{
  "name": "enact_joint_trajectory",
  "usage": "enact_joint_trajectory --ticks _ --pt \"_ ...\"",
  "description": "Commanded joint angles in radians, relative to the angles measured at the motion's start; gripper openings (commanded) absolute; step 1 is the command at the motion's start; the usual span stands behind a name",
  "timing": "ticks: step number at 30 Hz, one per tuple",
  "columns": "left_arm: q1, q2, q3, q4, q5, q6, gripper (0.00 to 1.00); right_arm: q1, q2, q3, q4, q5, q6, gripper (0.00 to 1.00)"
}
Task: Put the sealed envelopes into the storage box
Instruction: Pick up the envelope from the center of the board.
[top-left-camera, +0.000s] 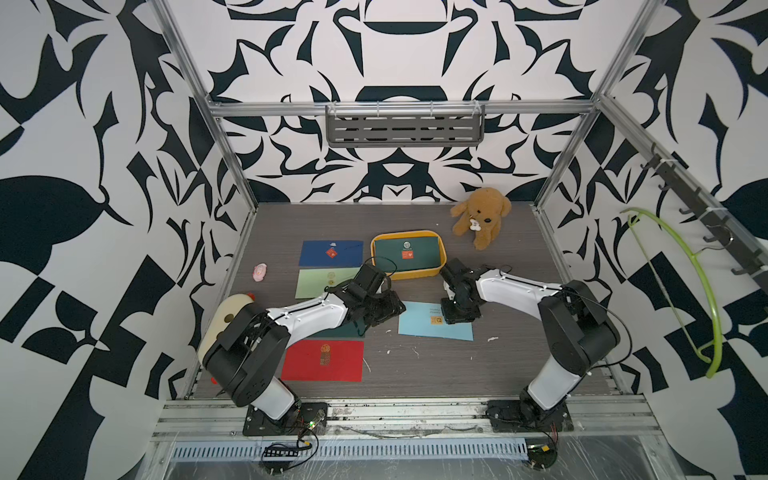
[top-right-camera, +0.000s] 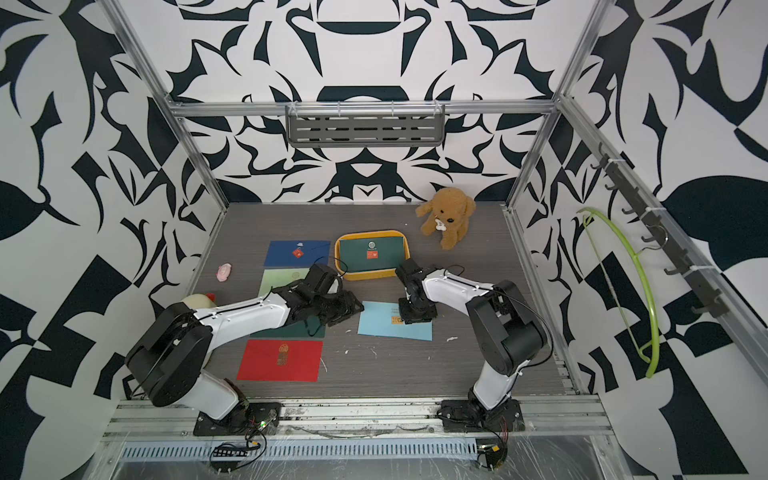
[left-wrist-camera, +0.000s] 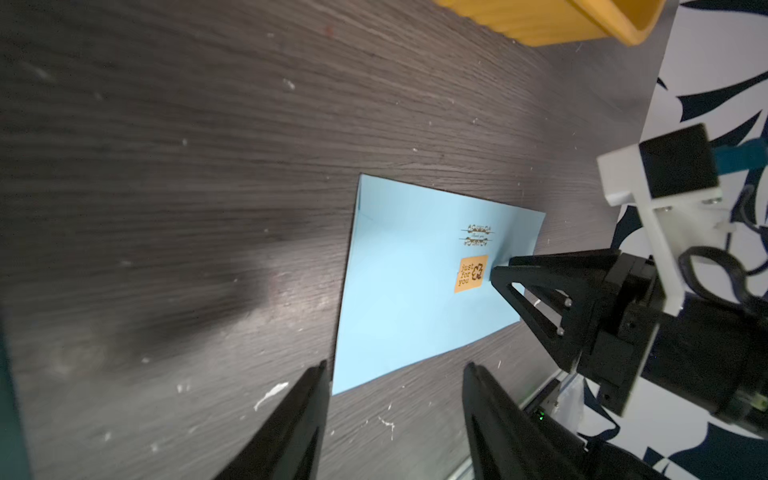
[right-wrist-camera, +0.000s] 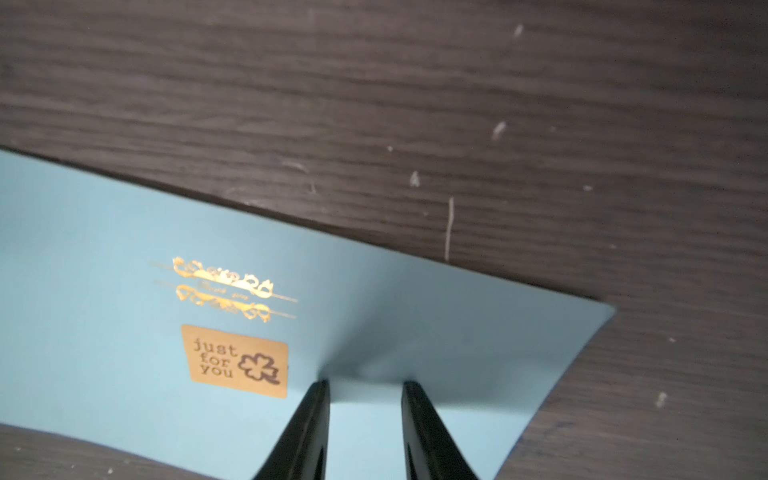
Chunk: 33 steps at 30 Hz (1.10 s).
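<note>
Near the yellow box (top-left-camera: 415, 274), the right claw (right-wrist-camera: 365, 384) presses half-spread tips on the blue envelope (right-wrist-camera: 104, 249), likely to bunch it up; the left claw (left-wrist-camera: 395, 365) moves spread and empty.

Left arm (top-left-camera: 307, 311) stretched low toward centre, left claw (left-wrist-camera: 397, 368) angled down with jaws wide apart; right arm (top-left-camera: 511, 286) folded inward, wrist bent, right claw (right-wrist-camera: 365, 384) pointing steeply down, jaws narrowly parted, claws near each other.
</note>
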Motion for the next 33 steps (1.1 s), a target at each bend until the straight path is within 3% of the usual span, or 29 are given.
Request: enact_joint_trajectory --ticks 1,17,24,29,33 --pt "-0.005 0.060 0.011 -0.055 0.041 0.065 0.59 0.021 0.116 -0.060 0.164 -0.075 -0.016 0.36" --pt "-0.108 0.211 0.027 -0.044 0.064 0.077 0.60 0.021 0.108 -0.072 0.172 -0.071 -0.016 0.35" --pt "-0.107 0.160 0.011 0.022 0.079 0.033 0.60 0.022 0.112 -0.072 0.172 -0.071 -0.015 0.35" --pt "-0.100 0.113 0.018 0.197 0.178 -0.018 0.60 0.021 0.111 -0.072 0.172 -0.071 -0.016 0.35" --pt "-0.099 0.115 0.044 0.237 0.233 -0.025 0.59 0.024 0.112 -0.072 0.172 -0.071 -0.016 0.35"
